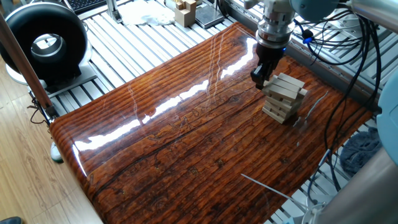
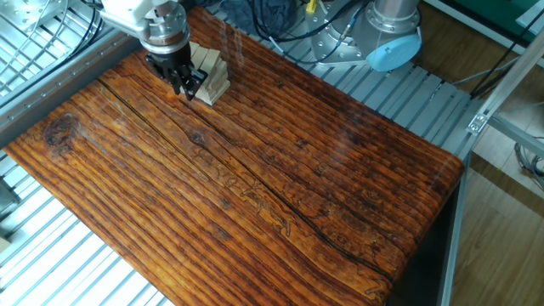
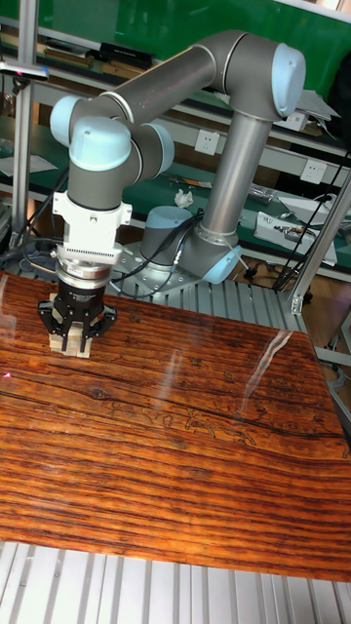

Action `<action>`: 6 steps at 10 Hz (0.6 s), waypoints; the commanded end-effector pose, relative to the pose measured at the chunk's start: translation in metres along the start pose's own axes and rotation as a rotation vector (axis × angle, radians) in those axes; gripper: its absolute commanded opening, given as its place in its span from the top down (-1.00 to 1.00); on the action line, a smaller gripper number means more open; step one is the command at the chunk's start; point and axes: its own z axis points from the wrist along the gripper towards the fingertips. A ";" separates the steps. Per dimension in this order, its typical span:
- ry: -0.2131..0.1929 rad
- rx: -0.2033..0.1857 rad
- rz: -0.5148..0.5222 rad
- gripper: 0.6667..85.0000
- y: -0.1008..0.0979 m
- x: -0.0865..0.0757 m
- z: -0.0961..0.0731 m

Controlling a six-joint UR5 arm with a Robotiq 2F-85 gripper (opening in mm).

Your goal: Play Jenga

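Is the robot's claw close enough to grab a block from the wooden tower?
Probably yes. The gripper is already right beside the tower, level with its upper blocks, with nothing between them. Whether its fingers touch a block can't be told.

Pale blocks on a dark, glossy striped desk

We see a pale unfinished Jenga tower (image 1: 284,97) on a reddish-brown desk (image 1: 186,143) with dark streaked grain and white glare; the hand (image 1: 259,78) is black, the arm (image 3: 229,127) grey with light-blue caps.
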 end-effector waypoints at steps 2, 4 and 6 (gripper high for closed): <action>-0.010 -0.009 0.007 0.57 0.002 -0.004 -0.001; -0.010 -0.009 0.010 0.57 0.002 -0.005 -0.002; -0.010 -0.009 0.013 0.57 0.003 -0.007 -0.002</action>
